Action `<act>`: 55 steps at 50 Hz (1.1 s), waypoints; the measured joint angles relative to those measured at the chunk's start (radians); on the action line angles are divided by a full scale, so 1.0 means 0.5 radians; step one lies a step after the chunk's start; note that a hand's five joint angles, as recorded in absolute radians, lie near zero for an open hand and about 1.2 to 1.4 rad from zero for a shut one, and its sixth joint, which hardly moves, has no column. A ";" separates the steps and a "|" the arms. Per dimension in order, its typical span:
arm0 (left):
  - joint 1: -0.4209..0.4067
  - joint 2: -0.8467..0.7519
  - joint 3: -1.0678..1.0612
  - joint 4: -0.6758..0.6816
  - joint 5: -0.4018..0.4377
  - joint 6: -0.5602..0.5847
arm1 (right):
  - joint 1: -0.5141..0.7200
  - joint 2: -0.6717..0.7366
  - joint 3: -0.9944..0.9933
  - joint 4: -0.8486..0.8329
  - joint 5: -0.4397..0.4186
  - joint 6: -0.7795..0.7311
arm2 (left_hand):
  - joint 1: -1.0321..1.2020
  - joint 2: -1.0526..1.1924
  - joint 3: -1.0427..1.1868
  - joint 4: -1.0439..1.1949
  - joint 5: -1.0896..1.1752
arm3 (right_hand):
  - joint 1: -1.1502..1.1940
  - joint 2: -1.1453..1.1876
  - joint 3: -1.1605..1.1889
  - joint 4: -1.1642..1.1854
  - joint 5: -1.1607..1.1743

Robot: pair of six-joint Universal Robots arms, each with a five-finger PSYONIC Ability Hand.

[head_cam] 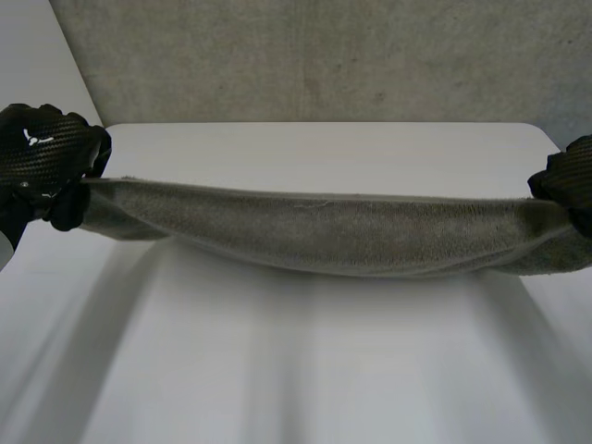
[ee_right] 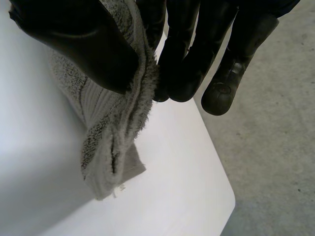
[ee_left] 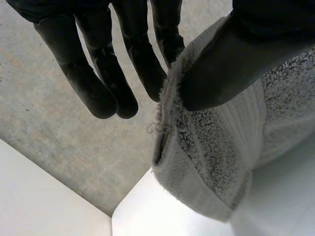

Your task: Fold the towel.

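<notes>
Aloft, one towel (head_cam: 324, 236), two hands (head_cam: 42, 162) (head_cam: 566, 180) (one per end)

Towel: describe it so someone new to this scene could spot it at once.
Over the white table, a grey towel spans between the left hand and the right hand, each pinching one end. It is the only cloth, sagging mid-span.

Looks like a bare lab or test room to me: plain white table (head_cam: 324, 148), rough grey concrete floor (ee_left: 59, 147) around it, no furnishings.
</notes>
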 measured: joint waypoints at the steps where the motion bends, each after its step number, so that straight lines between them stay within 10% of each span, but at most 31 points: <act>1: 0.001 -0.011 0.006 0.001 0.000 0.000 | 0.000 0.004 -0.016 -0.001 0.000 0.011 | 0.000 0.000 0.000 0.000 0.000 | 0.000 0.000 0.000 0.000 0.000; 15: -0.063 -0.603 0.128 0.077 -0.004 0.007 | 0.154 0.525 -0.180 -0.059 0.099 0.053 | 0.000 0.000 0.000 0.000 0.000 | 0.004 0.000 0.000 0.000 0.000; 38: -0.320 -2.058 1.318 0.267 -0.207 0.027 | 0.627 1.651 -0.763 -0.890 0.895 0.243 | 0.000 0.000 0.002 0.000 0.000 | 0.007 0.000 0.000 0.000 0.000; 55: -0.447 -2.196 1.383 0.442 -0.334 0.135 | 0.734 1.875 -0.854 -1.058 1.041 0.245 | -0.398 -0.597 -0.651 -0.623 -0.494 | -0.622 -0.634 -0.652 -0.626 -0.675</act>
